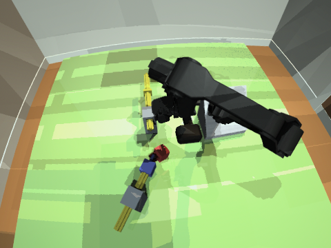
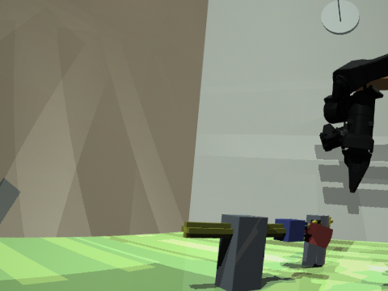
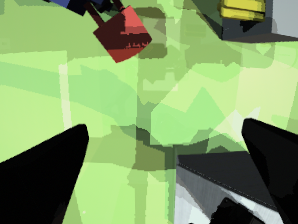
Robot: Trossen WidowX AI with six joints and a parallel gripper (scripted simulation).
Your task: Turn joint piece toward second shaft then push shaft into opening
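Claw [image 1: 184,114] [image 2: 352,189] [image 3: 166,128] is wide open and holding nothing, up high; red joint [image 1: 163,153] [image 2: 321,235] [image 3: 122,36] sits lower, toward 7 o'clock in the top view. Yellow shaft [image 1: 148,98] [image 2: 331,221] [image 3: 242,10] runs roughly 12-to-6, so imo that's the line to match

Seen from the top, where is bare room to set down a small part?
There is wide room left of the blue piece, and right of the near grey block. It is crowded between the far grey block and white box, under the arm.
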